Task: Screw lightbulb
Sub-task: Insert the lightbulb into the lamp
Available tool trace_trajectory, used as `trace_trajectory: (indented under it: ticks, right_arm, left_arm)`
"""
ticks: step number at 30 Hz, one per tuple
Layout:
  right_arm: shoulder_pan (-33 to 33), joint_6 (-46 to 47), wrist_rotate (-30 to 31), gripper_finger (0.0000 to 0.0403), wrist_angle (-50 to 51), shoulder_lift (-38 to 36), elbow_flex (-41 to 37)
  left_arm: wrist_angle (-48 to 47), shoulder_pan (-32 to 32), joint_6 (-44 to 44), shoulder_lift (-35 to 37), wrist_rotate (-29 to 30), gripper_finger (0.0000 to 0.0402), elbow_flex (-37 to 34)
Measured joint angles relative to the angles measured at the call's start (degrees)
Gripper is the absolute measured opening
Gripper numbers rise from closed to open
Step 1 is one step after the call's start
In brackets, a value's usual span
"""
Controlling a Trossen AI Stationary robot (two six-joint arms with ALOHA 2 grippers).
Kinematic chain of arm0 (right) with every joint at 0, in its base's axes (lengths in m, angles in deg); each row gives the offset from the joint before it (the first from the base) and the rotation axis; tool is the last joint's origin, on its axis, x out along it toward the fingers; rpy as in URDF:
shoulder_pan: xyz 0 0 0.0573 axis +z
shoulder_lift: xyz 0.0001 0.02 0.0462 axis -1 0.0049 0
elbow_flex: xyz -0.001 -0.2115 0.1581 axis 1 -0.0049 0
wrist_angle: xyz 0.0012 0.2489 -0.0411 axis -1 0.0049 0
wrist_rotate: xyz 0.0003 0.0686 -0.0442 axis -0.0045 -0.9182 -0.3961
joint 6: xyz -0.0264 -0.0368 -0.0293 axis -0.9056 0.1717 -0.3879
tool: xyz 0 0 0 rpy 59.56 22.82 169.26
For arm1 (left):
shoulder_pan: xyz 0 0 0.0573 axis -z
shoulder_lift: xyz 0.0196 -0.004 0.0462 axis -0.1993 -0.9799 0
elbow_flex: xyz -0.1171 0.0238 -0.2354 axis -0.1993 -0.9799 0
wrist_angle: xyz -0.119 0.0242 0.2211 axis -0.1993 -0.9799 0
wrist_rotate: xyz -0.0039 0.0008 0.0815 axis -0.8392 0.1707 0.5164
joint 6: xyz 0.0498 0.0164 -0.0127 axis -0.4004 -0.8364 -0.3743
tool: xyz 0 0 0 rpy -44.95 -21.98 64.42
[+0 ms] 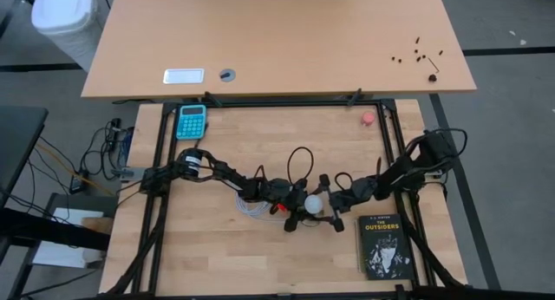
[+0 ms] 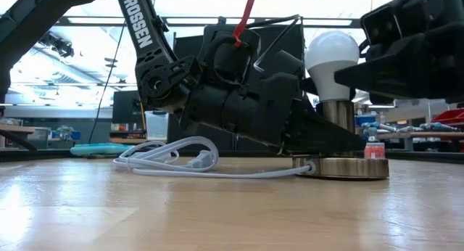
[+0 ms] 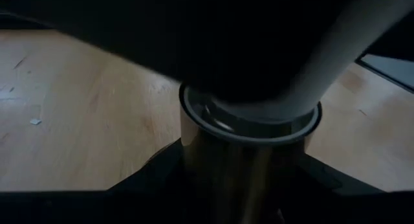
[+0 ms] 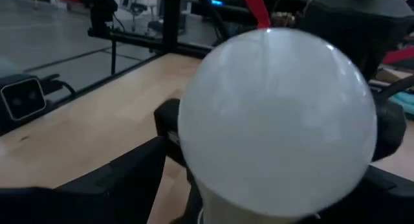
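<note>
The white frosted lightbulb [image 2: 332, 56] stands upright with its narrow base in the socket's shiny post [image 2: 338, 114]. The post rises from a round silvery disc [image 2: 355, 168] that lies flat on the table. The bulb also shows at mid-table in the high view [image 1: 312, 202]. My left gripper [image 1: 293, 205] comes from the table's left and is shut on the socket post. My right gripper [image 1: 331, 204] comes from the right at the height of the bulb [image 4: 278, 120]. It is open, with one finger on each side of the bulb. I cannot tell whether either finger touches it. My left gripper pinches the socket's shiny post [image 3: 213, 166] between its two fingers [image 3: 145, 182], low down, just above the disc. The fingers come nearly level from the table's left and lie across the upright post. The socket's disc rests flat on the table.
The socket's white cord [image 2: 170, 161] lies coiled on the table left of the disc, under my left arm. A black book [image 1: 384, 245] lies at the near right. A teal calculator [image 1: 192, 120] is at the far left and a small pink-red round object [image 1: 368, 118] at the far right.
</note>
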Motion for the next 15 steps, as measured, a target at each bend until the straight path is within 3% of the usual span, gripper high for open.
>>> trace_trajectory:
  ticks: [10,15]
  right_arm:
    - [-1.5,1.5,0.0,0.0346,-3.1,1.6,-0.1]
    - [-1.5,2.8,0.0,0.0324,-3.2,1.6,-0.1]
  left_arm:
    - [-0.2,0.0,-0.1,0.0,0.2,0.0193,0.0]
    - [-0.3,0.0,-0.1,0.0,0.4,0.0193,0.0]
